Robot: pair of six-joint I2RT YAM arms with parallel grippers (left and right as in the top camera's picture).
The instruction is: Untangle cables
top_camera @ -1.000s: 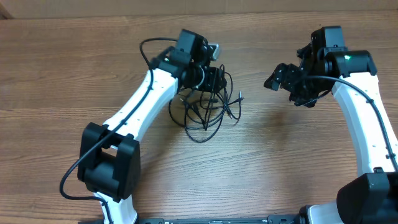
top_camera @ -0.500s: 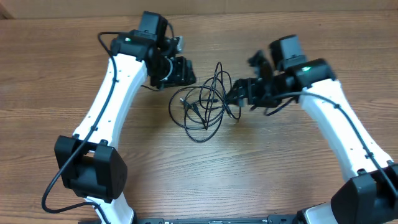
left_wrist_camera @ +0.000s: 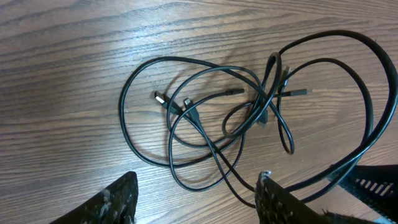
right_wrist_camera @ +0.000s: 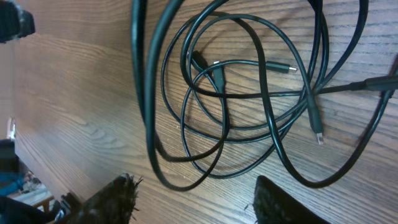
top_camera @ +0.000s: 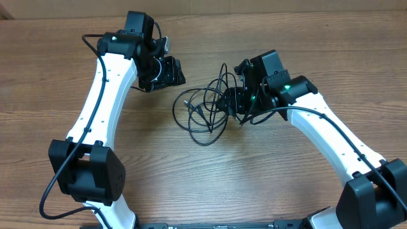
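Overhead view: I see the tangle of thin black cables with small silvery plug tips (top_camera: 208, 109) lying loosely looped near the middle of the brown wood-grain table (top_camera: 254, 181). My left gripper (top_camera: 173, 71) hangs up and to the left of the tangle, apart from it. My right gripper (top_camera: 230, 102) sits at the tangle's right edge, over its outer loops.

Left wrist view: the left gripper (left_wrist_camera: 196, 186) has its jaws spread wide, clamping nothing. The cables (left_wrist_camera: 267, 106) lie on the wood ahead, one strand curving past the right-hand fingertip.

Right wrist view: the right gripper (right_wrist_camera: 196, 186) shows both fingertips apart. Loops of the cables (right_wrist_camera: 217, 78) run between and ahead of them, not pinched.
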